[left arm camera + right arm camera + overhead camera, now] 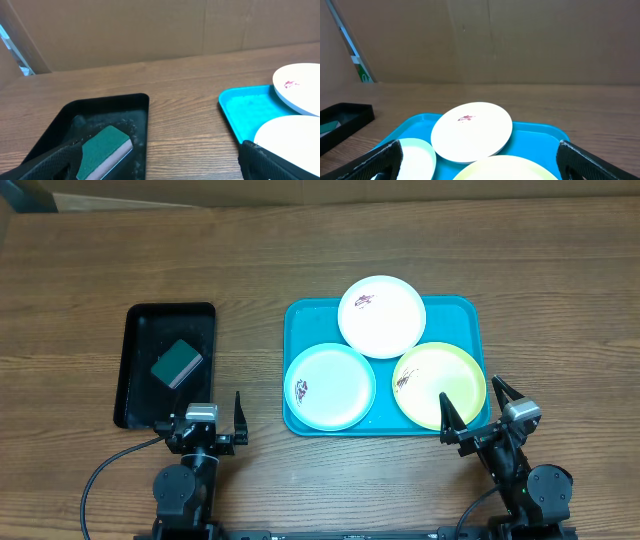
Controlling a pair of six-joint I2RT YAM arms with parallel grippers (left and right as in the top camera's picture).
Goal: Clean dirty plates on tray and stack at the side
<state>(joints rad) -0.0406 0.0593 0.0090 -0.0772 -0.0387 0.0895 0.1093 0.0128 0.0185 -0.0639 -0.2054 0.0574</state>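
Observation:
Three plates lie on the turquoise tray (455,313): a white plate (381,316) at the back overlapping the other two, a pale blue plate (329,386) front left and a yellow-green plate (439,385) front right. Each carries a small dark-red smear. My left gripper (213,415) stands open near the table's front edge, just in front of the black tray, with nothing between its fingers. My right gripper (479,405) is open too, over the near right corner of the tray and the yellow-green plate's edge. In the right wrist view the white plate (471,131) and tray (540,135) lie ahead.
A smaller black tray (137,370) sits left of the turquoise one, holding a green sponge (177,363). The left wrist view shows that sponge (104,150), the black tray (130,107) and the turquoise tray's left corner (240,107). Cardboard walls stand behind the table.

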